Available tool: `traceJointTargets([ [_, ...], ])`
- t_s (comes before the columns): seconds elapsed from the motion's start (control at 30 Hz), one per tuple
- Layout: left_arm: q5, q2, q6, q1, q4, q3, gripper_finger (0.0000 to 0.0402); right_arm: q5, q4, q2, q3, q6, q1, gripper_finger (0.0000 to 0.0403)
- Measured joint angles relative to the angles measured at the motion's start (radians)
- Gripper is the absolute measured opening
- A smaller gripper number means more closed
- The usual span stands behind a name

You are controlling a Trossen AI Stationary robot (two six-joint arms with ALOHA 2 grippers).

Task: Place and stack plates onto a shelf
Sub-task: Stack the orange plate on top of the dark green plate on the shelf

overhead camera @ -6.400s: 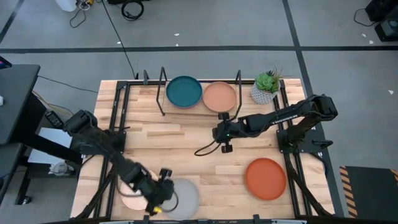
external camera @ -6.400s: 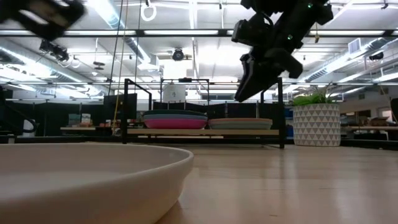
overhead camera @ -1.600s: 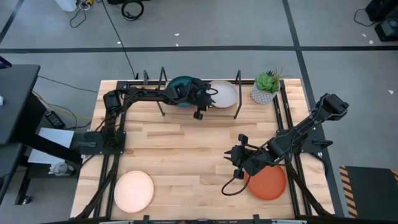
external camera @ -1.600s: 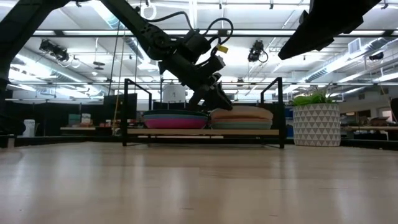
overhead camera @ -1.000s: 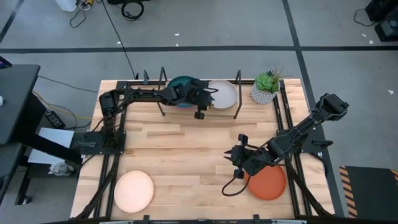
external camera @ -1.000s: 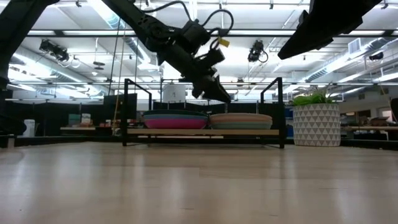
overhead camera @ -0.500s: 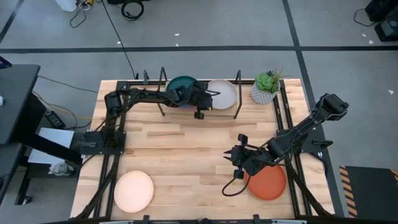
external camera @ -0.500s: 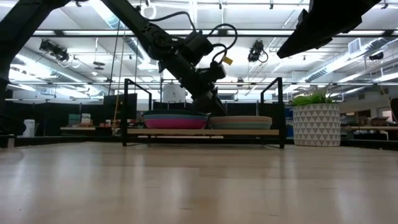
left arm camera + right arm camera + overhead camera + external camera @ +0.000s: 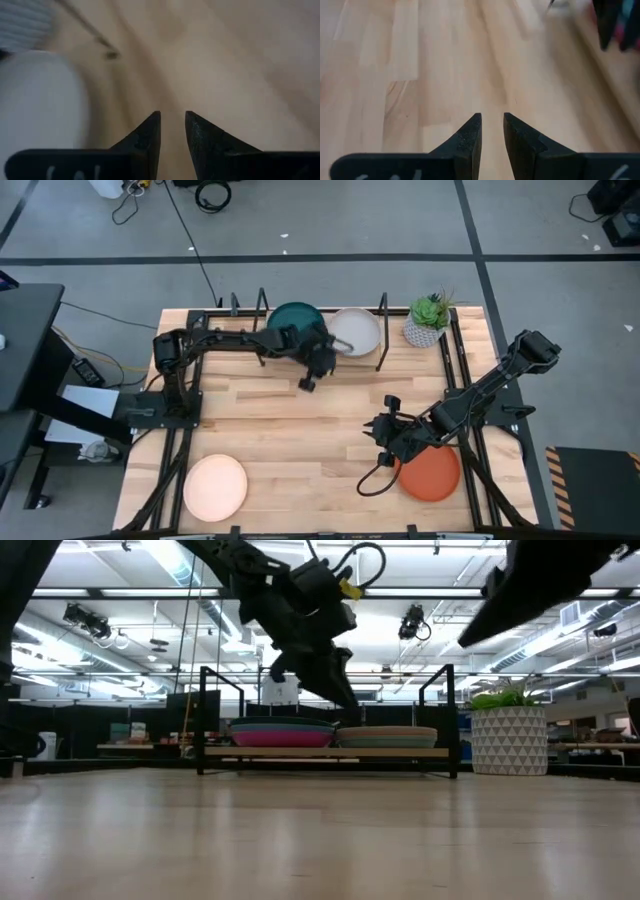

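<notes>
The shelf (image 9: pixel 262 330) stands along the table's far edge and its wooden board (image 9: pixel 325 752) carries two stacks. The dark teal plate (image 9: pixel 295 318) tops the left stack (image 9: pixel 282 730), and the grey plate (image 9: pixel 357 330) tops the right stack (image 9: pixel 388 735). My left gripper (image 9: pixel 306 382) hangs part open and empty just in front of the shelf, above the table (image 9: pixel 345 695). My right gripper (image 9: pixel 378 430) waits part open over bare wood beside the orange-red plate (image 9: pixel 432 470). A pale peach plate (image 9: pixel 215 486) lies flat near the table's near left corner.
A small potted plant (image 9: pixel 428 320) stands at the shelf's right end. Black uprights (image 9: pixel 263 305) (image 9: pixel 384 310) rise at the shelf. Metal frame rails (image 9: pixel 185 380) (image 9: pixel 460 380) run along the table's left and right sides. Bare wood (image 9: pixel 280 430) lies in the middle.
My left gripper has moved from near the table's near edge to just in front of the shelf's stacks and risen a little, empty. The grey plate is now on the right stack. My right arm has moved toward the orange-red plate.
</notes>
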Motion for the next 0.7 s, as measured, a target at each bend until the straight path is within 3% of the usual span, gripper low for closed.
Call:
traceJointTargets([
  [0.2, -0.029, -0.006, -0.06, -0.096, -0.191, 0.0, 0.0095, -0.298, -0.144, 0.005, 0.0, 0.077, -0.019, 0.0087],
  [0.33, -0.03, -0.006, -0.079, -0.155, -0.222, 0.0, 0.0095, -0.416, -0.288, 0.005, 0.0, 0.078, -0.017, 0.009],
  [0.53, -0.03, -0.015, -0.08, -0.233, -0.247, 0.0, 0.0095, -0.434, -0.451, 0.005, 0.0, 0.039, -0.014, 0.0115],
  [0.7, -0.07, -0.014, -0.106, -0.291, -0.289, 0.0, 0.0095, -0.458, -0.467, 0.005, -0.024, 0.034, -0.017, 0.015],
])
